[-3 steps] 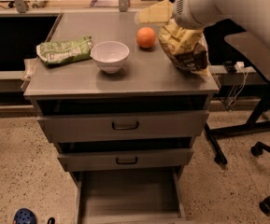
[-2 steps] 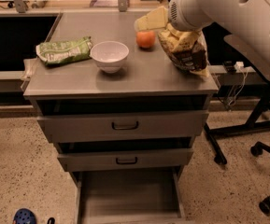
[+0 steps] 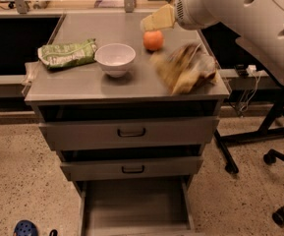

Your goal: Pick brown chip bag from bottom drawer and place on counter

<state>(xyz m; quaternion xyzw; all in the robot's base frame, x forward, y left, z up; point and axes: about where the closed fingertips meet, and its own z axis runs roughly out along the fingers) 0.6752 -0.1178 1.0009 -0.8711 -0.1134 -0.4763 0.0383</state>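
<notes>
Where the cabinet comes closest to the camera, the bottom drawer (image 3: 131, 205) stands pulled out, its flat grey floor showing. A blue object (image 3: 24, 227) lies on the speckled floor to the left of it. Above the bottom drawer are the middle drawer (image 3: 131, 168) and the top drawer (image 3: 129, 132), each with a black handle and each pulled out slightly.

On the grey surface (image 3: 82, 85) capping the cabinet, the brown chip bag (image 3: 185, 68) is at the right front, close to the right edge. Whether it rests flat there cannot be told. A white bowl (image 3: 115, 59) stands upright near the middle, well apart from the brown chip bag. A green chip bag (image 3: 67, 54) lies just left of the bowl, near the left edge. Farther back an orange (image 3: 153, 40) sits between the bowl and the brown chip bag.

The end effector (image 3: 157, 18) hangs in the air just above and behind the orange, clear of the brown chip bag and touching nothing. Whether it is apart or together cannot be told. Its white arm (image 3: 240, 14) reaches in from the upper right.
</notes>
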